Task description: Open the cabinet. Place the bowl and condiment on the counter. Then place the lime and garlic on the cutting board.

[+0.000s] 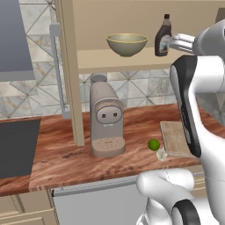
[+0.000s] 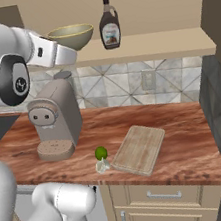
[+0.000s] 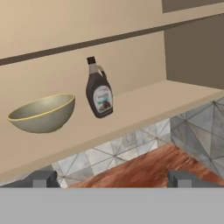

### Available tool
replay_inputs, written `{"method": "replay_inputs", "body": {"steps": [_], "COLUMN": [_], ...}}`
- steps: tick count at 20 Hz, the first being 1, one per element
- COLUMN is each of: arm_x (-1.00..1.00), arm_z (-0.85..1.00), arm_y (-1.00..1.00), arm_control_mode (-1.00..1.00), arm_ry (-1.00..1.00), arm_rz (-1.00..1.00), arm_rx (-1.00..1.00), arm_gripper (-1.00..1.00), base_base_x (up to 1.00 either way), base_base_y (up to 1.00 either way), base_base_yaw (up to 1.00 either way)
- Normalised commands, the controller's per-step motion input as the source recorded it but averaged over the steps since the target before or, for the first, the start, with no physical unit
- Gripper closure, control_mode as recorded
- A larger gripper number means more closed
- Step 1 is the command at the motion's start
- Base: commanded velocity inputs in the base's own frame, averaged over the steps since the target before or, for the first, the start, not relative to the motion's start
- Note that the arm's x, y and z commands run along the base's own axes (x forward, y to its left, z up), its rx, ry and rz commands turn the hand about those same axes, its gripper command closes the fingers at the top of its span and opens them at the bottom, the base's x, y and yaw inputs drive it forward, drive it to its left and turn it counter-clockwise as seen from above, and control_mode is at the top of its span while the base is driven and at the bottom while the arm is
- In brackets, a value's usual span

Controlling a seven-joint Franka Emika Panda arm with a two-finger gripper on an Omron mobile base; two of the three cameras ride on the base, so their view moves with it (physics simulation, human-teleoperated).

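Observation:
The cabinet stands open, its door edge-on beside the shelf. On that shelf sit the olive bowl and, to its right, the dark condiment bottle. My gripper is open and holds nothing; it hangs in front of the shelf, about level with its edge and apart from both. On the counter the lime and the garlic lie beside the cutting board, not on it.
A beige coffee machine stands on the counter under the shelf. A dark cooktop lies to the left, below a grey hood. The other cabinet door juts out on the right. Beige drawers run below the counter.

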Motion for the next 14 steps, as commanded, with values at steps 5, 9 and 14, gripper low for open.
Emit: {"method": "replay_inputs", "body": {"steps": [5,9,14], "arm_x": [0.3,0.23,0.2], "arm_z": [0.0,0.0,0.0], "arm_y": [0.0,0.0,0.0], "arm_control_mode": [-1.0,-1.0,-1.0], "arm_ry": [0.07,0.08,0.02], "arm_rz": [0.0,0.0,0.0], "arm_rx": [0.0,-0.01,0.0], "arm_gripper": [-1.0,-1.0,-1.0], "base_base_x": [0.0,0.0,0.0], "base_base_y": [0.0,0.0,0.0], "base_base_yaw": [0.0,0.0,0.0]}}
